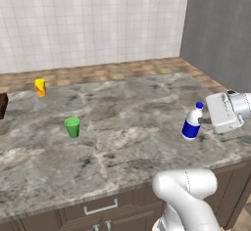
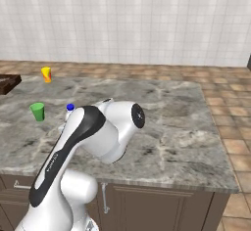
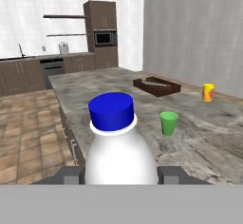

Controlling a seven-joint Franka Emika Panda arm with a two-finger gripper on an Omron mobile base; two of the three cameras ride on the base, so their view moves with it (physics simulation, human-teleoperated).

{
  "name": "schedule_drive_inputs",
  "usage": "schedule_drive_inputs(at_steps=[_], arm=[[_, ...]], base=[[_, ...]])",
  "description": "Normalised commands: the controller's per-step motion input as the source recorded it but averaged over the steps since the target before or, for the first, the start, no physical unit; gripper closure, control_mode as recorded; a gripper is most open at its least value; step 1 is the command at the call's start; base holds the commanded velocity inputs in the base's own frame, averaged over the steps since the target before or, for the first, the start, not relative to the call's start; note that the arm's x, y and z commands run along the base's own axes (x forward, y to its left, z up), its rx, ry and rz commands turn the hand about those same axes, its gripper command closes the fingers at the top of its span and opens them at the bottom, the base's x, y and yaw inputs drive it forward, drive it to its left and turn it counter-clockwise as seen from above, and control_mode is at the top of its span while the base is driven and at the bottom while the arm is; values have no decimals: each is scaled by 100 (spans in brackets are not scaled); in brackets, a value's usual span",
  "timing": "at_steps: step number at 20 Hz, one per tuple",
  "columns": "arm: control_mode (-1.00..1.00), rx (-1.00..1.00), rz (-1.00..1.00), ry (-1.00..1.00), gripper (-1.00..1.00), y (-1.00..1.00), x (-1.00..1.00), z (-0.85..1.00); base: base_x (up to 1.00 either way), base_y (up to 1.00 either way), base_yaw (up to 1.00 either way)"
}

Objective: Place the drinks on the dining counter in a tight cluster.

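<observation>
A small white bottle (image 1: 191, 125) with a blue label and blue cap is one of the drinks. It is near the right end of the dining counter (image 1: 122, 142), leaning slightly. My gripper (image 1: 200, 121) reaches in from the right and is shut on it. In the hand view the bottle (image 3: 118, 156) sits between the two dark fingertips (image 3: 71, 174), with the gripper (image 3: 121, 175) closed on its body. In the right base view its blue cap (image 2: 70, 107) peeks out behind my arm. I cannot tell whether it rests on the stone or hangs just above it.
A green cup (image 1: 72, 127) stands mid-counter to the left, and a yellow-orange cup (image 1: 40, 87) is at the far left back. A dark brown tray (image 3: 156, 86) lies at the counter's left end. The counter's front edge runs over brown drawers (image 1: 100, 208).
</observation>
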Motion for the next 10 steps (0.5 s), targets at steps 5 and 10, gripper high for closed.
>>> schedule_drive_inputs(at_steps=[5, 10], arm=[[100, 0, 0, 0, 100, 0, 0, 0], [100, 0, 0, 0, 100, 0, 0, 0]], base=[[14, 2, 0], [1, 0, 0]])
